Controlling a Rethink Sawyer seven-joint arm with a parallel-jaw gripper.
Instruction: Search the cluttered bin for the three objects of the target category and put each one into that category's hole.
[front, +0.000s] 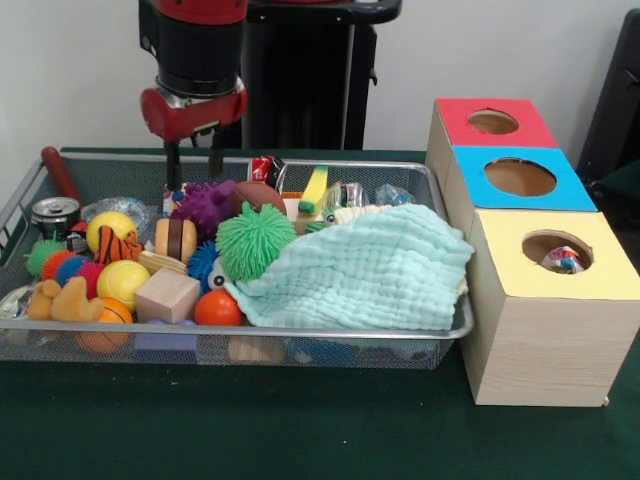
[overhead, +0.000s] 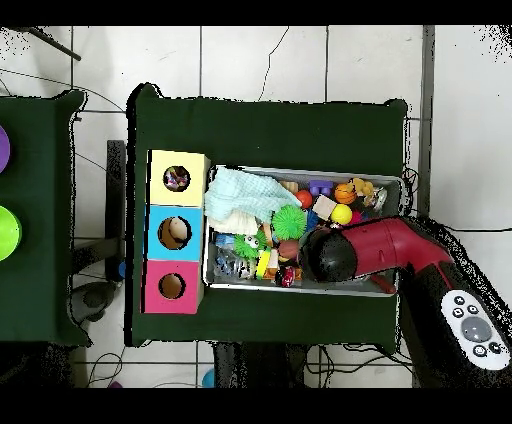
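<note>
Gripper (front: 194, 158) poised at upper left of the front view, my two dark fingers apart and empty, tips just above the bin (front: 330, 331) near its far rim. One wrapper (front: 563, 261) already shows inside the hole (front: 556, 250) of the yellow box at right. A clear crinkly wrapper (front: 122, 210) lies at the bin's left, just beside a can (front: 54, 213) and behind a yellow ball (front: 110, 230); another crinkly scrap (front: 392, 194) peeks out at the far rim, above the green cloth (front: 365, 270).

My judgement: the left wrapper is the nearer pick. I should shift toward frame left, drop straight onto its bunched middle, and close gently, since film slips and a neighbouring ball could get pinched too. In the overhead view my arm (overhead: 385, 248) hides that corner, so I cannot check the wrapper there.
</note>
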